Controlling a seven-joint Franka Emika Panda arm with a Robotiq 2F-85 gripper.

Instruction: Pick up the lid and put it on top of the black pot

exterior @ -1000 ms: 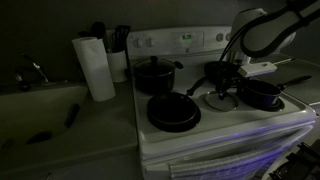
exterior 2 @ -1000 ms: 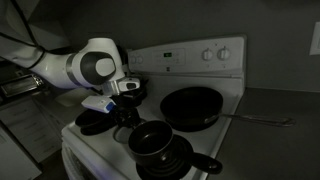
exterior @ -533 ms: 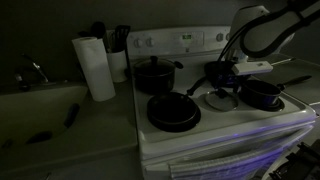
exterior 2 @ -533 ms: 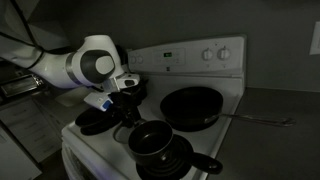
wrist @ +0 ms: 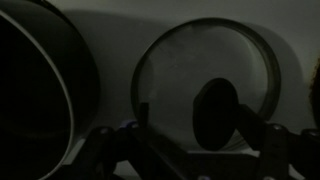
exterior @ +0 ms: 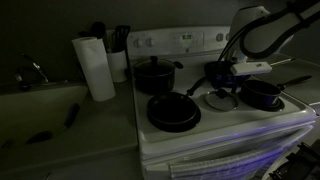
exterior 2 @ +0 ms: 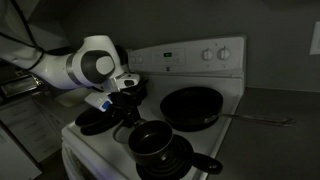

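Now the gripper [exterior: 224, 83] hangs low over the lid [wrist: 200, 70], jaws apart either side of its dark knob [wrist: 215, 112] for a pinch; the lid lies flat just beside the black pot [exterior: 262, 95].

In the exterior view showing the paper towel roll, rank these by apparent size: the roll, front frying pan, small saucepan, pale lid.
1. paper towel roll
2. front frying pan: close to the roll, and nearer the camera, so these two are unsure
3. small saucepan
4. pale lid
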